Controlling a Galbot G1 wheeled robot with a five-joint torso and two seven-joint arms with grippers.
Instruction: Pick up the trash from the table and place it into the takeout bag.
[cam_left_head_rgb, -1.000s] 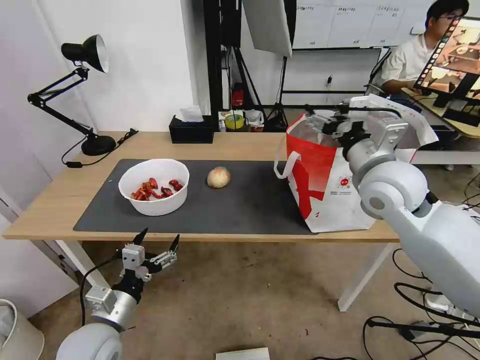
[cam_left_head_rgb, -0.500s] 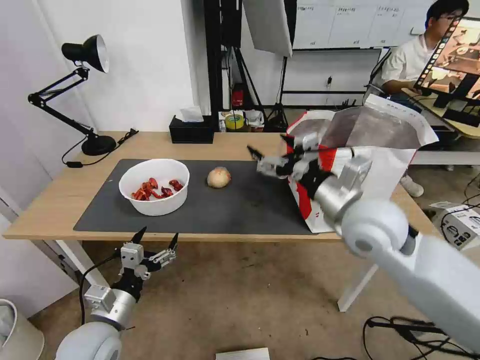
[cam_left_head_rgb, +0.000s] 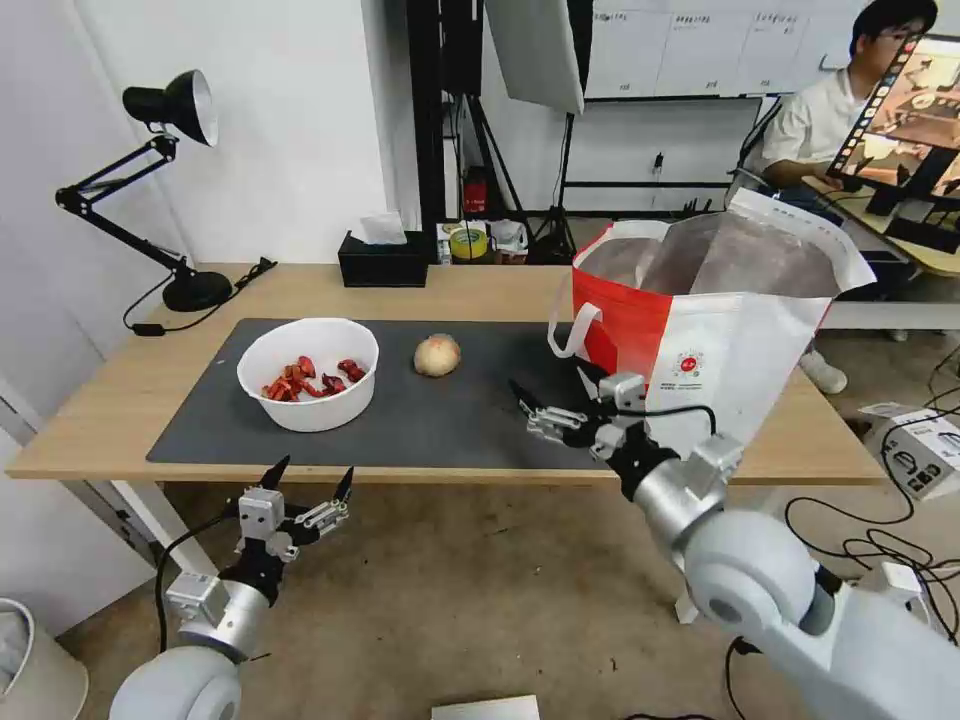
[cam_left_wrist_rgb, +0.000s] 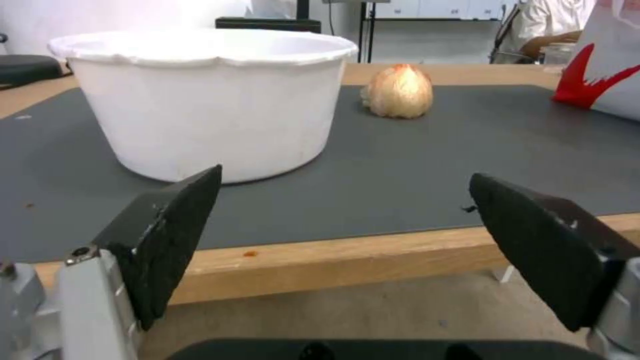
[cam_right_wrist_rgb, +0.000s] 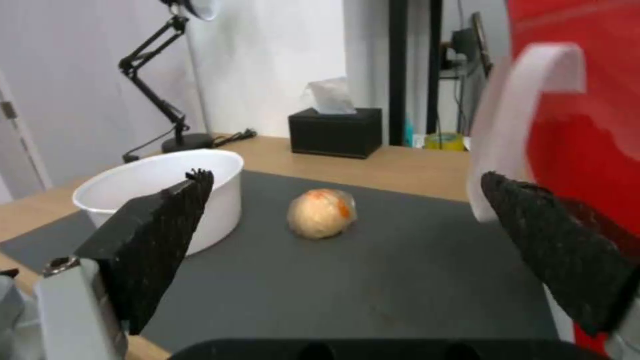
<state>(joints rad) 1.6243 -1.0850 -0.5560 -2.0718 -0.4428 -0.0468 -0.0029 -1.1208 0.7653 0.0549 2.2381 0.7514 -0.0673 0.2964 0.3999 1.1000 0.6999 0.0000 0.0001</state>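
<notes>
Black-padded and spread wide, the right gripper (cam_left_head_rgb: 556, 394) hung empty over the dark mat's (cam_left_head_rgb: 480, 420) front edge, just beside the takeout bag (cam_left_head_rgb: 700, 330). Farther along the mat sat the tan wrapped ball (cam_left_head_rgb: 438, 354), then the white bowl (cam_left_head_rgb: 308, 372), both left to bag. The left gripper (cam_left_head_rgb: 310, 480) waited open in front of the table (cam_left_head_rgb: 120, 390).

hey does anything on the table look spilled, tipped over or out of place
Nothing stands out. The white bowl sits upright on the grey mat, scraps inside; the wrapped ball rests beside it; the takeout bag stands open.
</notes>
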